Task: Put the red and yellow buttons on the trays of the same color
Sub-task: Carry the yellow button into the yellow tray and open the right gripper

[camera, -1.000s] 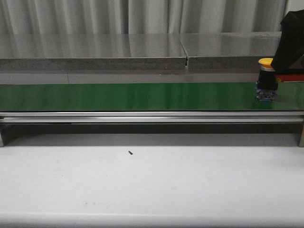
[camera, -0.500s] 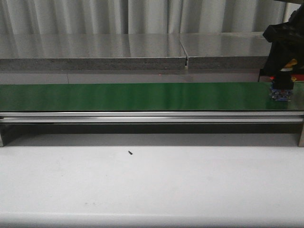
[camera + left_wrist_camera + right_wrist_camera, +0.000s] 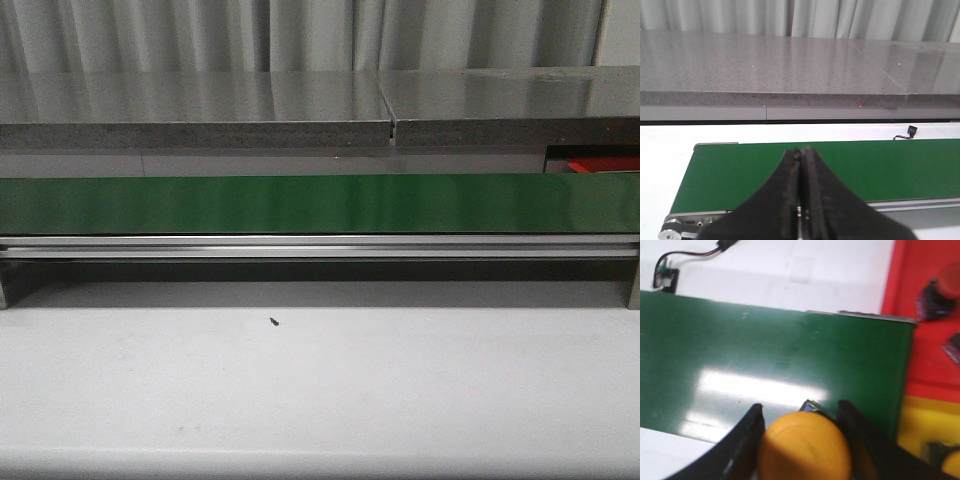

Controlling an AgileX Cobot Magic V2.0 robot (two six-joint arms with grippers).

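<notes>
Right gripper (image 3: pixel 802 440) holds yellow button (image 3: pixel 804 446) above green conveyor belt (image 3: pixel 765 375).
You see its fingers clamping the button's sides; red tray (image 3: pixel 925 315) and yellow tray (image 3: pixel 920 425) beside. Left gripper (image 3: pixel 801 195) pinched together, empty.

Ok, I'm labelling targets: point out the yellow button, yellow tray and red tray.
yellow button (image 3: pixel 804 448), right wrist view, its domed cap.
yellow tray (image 3: pixel 926 422), right wrist view, bare floor.
red tray (image 3: pixel 917 280), right wrist view, bare floor.

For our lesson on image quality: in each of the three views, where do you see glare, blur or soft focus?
Front view: sharp, with soft sheen streaks along the green belt. Left wrist view: background crisp, the closed left gripper dark and close. Right wrist view: bright glare patch on the belt, and the yellow button between the right gripper jaws is blurred.
</notes>
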